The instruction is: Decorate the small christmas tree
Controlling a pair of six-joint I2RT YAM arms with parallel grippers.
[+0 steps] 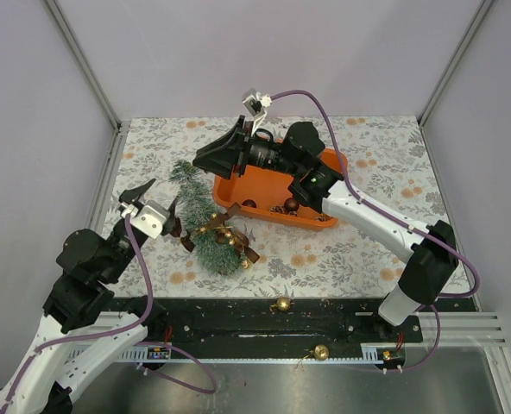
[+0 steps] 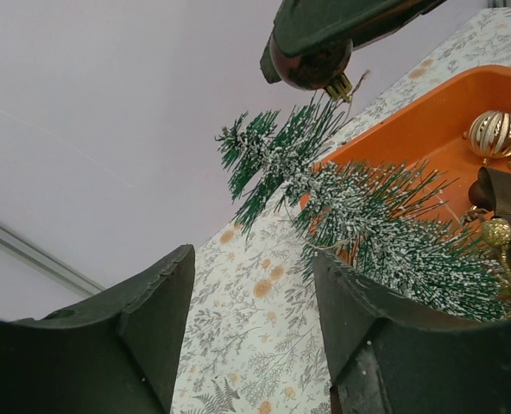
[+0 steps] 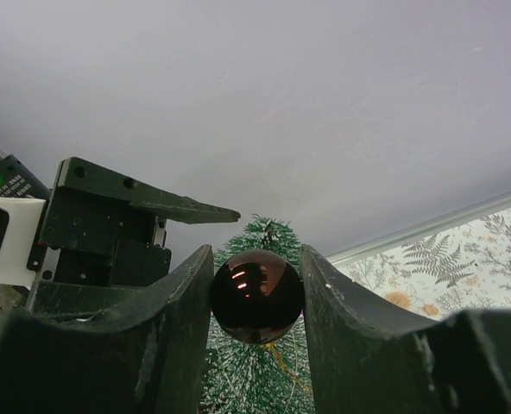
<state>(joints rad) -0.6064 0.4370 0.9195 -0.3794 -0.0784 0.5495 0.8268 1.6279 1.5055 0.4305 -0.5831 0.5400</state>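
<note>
The small christmas tree (image 1: 205, 220) stands upright on the floral tablecloth, its tip (image 1: 185, 169) pointing up and gold baubles and brown ribbon on its lower part. My right gripper (image 3: 256, 254) is shut on a dark red bauble (image 3: 257, 296) and hangs just above the tree's tip; from the left wrist the bauble (image 2: 312, 60) shows over the needles (image 2: 385, 224). My left gripper (image 2: 254, 259) is open with nothing between its fingers. It sits at the tree's left side (image 1: 165, 191), one finger (image 2: 368, 336) against the needles.
The orange tray (image 1: 324, 220) stands right of the tree, holding a dark red bauble (image 1: 291, 205) and a striped gold one (image 2: 494, 134). Two loose gold baubles (image 1: 281, 304) (image 1: 321, 352) rest on the black base rail near the arms. Grey walls enclose the table.
</note>
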